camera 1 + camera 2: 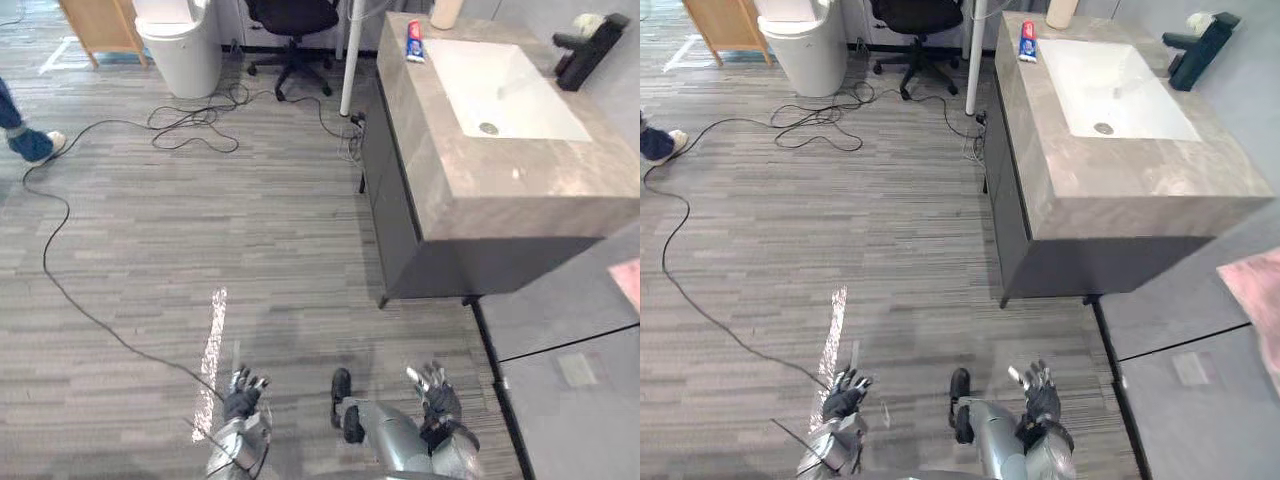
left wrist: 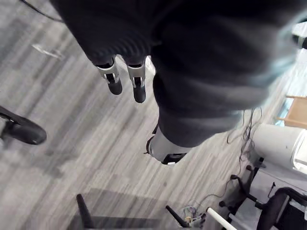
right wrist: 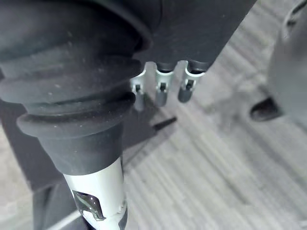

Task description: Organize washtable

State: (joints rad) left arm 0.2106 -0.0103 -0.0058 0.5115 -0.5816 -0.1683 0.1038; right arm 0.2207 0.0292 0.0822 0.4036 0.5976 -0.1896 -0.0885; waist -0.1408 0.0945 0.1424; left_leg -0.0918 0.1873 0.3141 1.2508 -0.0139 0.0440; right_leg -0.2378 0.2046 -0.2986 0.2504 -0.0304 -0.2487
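**Colleague:** Well, what's closest to you?

**Me:** Along the bottom edge I have both hands low over the grey plank floor (image 1: 200, 230). The left hand (image 1: 243, 395) is left of centre and the right hand (image 1: 437, 395) is to its right. Fingers are loosely spread on each, and neither holds anything.

**Colleague:** And the washtable?

**Me:** The washtable (image 1: 500, 185) is at the upper right, well apart from both hands. It has a grey stone top with a white basin (image 1: 505, 90) set in it. A toothpaste tube (image 1: 415, 42) lies just beside the basin's far-left corner. A black faucet (image 1: 585, 50) stands on the basin's right side.

**Colleague:** Anything further back?

**Me:** Along the top I see a black office chair (image 1: 295, 20), with a white toilet (image 1: 180, 45) left of it. A person's shoe (image 1: 45, 142) is at the left edge.
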